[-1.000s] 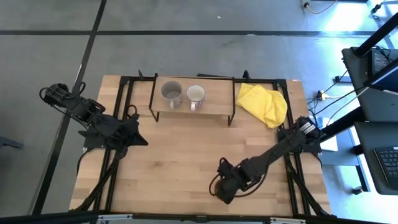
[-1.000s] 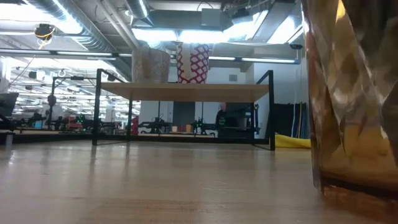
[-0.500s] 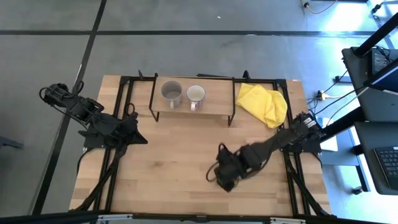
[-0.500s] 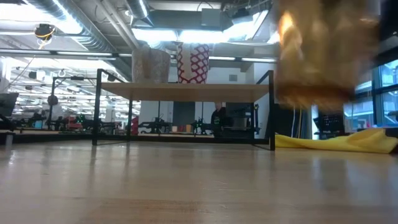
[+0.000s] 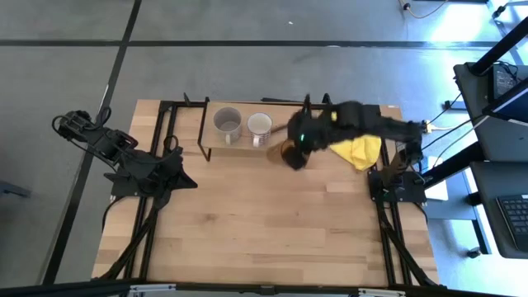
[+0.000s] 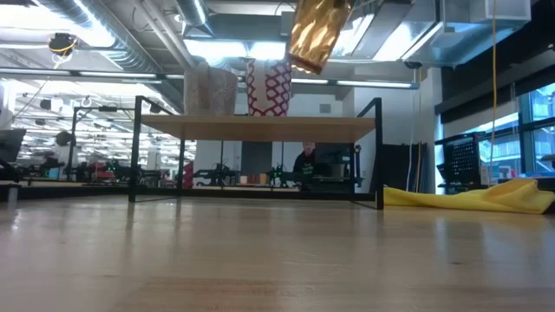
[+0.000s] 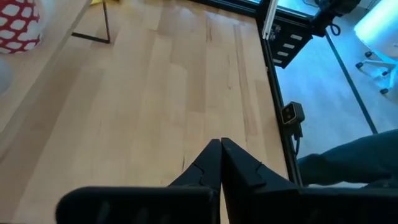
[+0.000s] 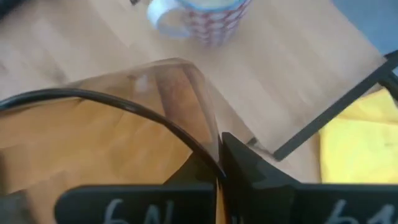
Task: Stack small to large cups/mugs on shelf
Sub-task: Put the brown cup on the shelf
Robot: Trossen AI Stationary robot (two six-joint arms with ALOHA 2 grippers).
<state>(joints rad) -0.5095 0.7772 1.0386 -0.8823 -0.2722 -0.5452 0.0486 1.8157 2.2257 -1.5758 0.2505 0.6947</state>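
The amber ribbed tumbler (image 5: 289,154) is in the air at the shelf's near edge, just right of the white mug; the low view shows it tilted (image 6: 318,33), higher than the mugs. My right gripper (image 5: 297,145) is shut on it. The grey mug (image 5: 228,124) and the white mug with a red pattern (image 5: 259,125) stand upright on the low wooden shelf (image 5: 290,124). My left gripper (image 5: 186,183) is shut and empty over the table's left part, also in its wrist view (image 7: 221,149). My right gripper pinches the tumbler's wall at the rim (image 8: 208,152) between its two fingers, one finger inside the tumbler and one (image 8: 249,171) outside. The tumbler is lifted clear of table and shelf and tilts below the fingers.
A yellow cloth (image 5: 353,139) lies at the table's far right, beside the shelf. The shelf's thin black legs (image 6: 379,156) stand at its corners. Open board lies right of the white mug (image 8: 292,68). The wide tabletop (image 5: 247,223) spreads in front of the shelf.
My right gripper has lifted the tumbler off the table near the near edge and carried it up and toward the far edge to the shelf. The tumbler stood upright on the table; now it hangs tilted, higher than the mugs.
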